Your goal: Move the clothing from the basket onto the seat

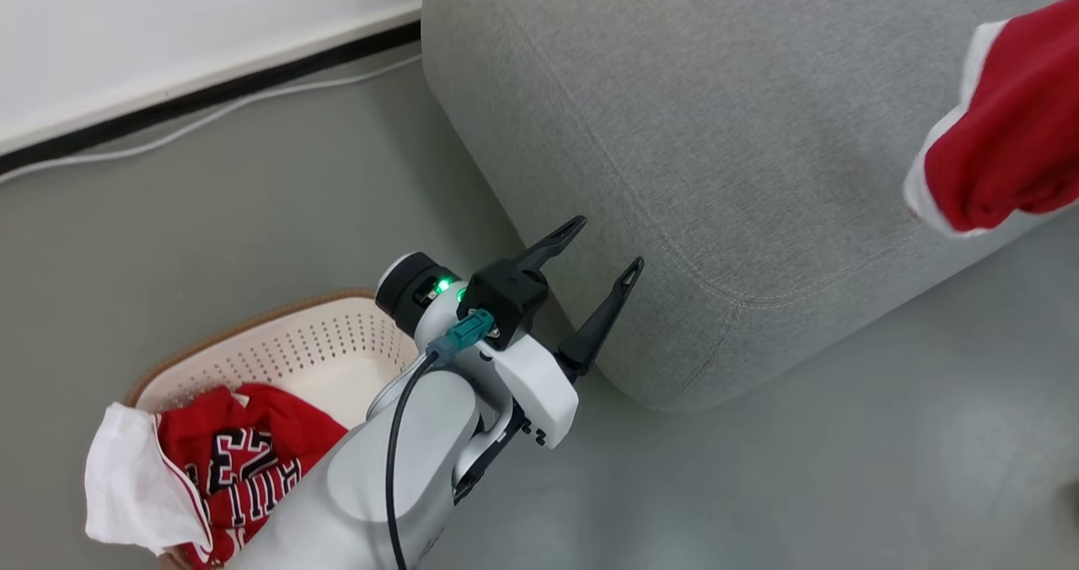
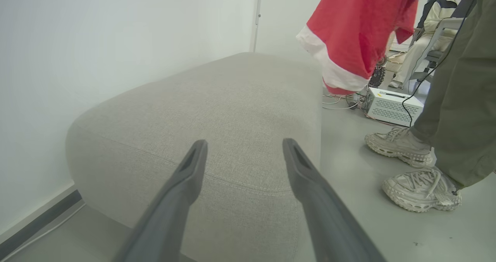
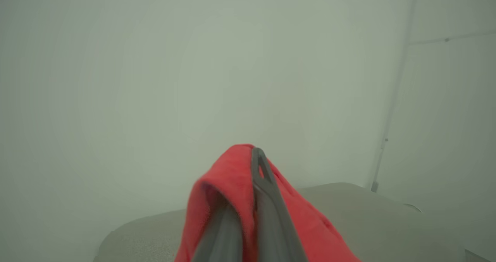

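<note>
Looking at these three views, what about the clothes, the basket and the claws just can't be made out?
- Head view: lettering on the jersey, partly behind the left forearm and folded.
- Head view: the basket, cut off by the bottom edge and the forearm.
- Head view: the plain red garment, cut off by the right edge; contact with the seat unclear.
- Right wrist view: the right claw, its grip wrapped in that garment.

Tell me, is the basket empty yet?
Not empty: the lettered red jersey lies inside the basket, partly hanging over its rim.
</note>
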